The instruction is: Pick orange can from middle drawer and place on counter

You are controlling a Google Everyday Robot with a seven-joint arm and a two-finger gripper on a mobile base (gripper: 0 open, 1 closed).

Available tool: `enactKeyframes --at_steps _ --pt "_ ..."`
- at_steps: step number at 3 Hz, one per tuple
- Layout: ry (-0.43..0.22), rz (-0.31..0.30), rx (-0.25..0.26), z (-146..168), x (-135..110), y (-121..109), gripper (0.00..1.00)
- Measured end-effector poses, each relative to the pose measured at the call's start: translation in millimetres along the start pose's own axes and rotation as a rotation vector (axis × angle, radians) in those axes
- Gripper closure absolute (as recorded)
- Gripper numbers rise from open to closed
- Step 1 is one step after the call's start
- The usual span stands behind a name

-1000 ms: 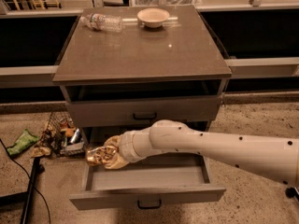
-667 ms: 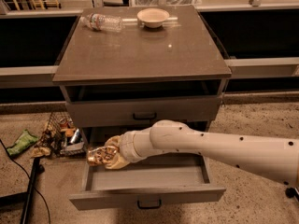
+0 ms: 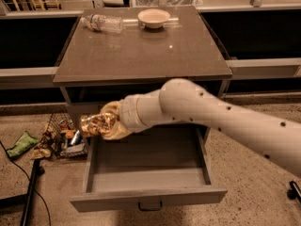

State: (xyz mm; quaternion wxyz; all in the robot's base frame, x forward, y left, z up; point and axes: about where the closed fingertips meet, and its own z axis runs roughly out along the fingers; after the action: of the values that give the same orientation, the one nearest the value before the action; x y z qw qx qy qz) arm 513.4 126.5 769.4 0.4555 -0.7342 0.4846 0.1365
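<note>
The orange can (image 3: 95, 124), shiny orange-gold with brownish print, is held in my gripper (image 3: 106, 123) above the left wall of the open middle drawer (image 3: 146, 199). The gripper is shut on the can and holds it below the level of the counter (image 3: 141, 51), in front of the cabinet's left side. My white arm reaches in from the right and hides the upper drawer's front. The drawer's inside (image 3: 148, 166) shows nothing in it.
A clear plastic water bottle (image 3: 101, 22) lies at the counter's back left and a white bowl (image 3: 154, 18) at the back middle. A wire basket of litter (image 3: 63, 138) and a green wrapper (image 3: 21, 144) lie on the floor to the left. A black pole (image 3: 30, 192) leans there.
The arm has lifted the can upward, from just over the drawer's back left corner to a higher spot in front of the cabinet.
</note>
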Motion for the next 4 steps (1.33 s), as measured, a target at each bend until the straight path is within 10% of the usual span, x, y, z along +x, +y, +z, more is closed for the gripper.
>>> enactKeyframes --at_steps 1,4 --pt "0.093 -0.133 0.012 -39 -46 -48 1.0" --pt "0.072 -0.169 0.038 -41 -68 -89 1.0"
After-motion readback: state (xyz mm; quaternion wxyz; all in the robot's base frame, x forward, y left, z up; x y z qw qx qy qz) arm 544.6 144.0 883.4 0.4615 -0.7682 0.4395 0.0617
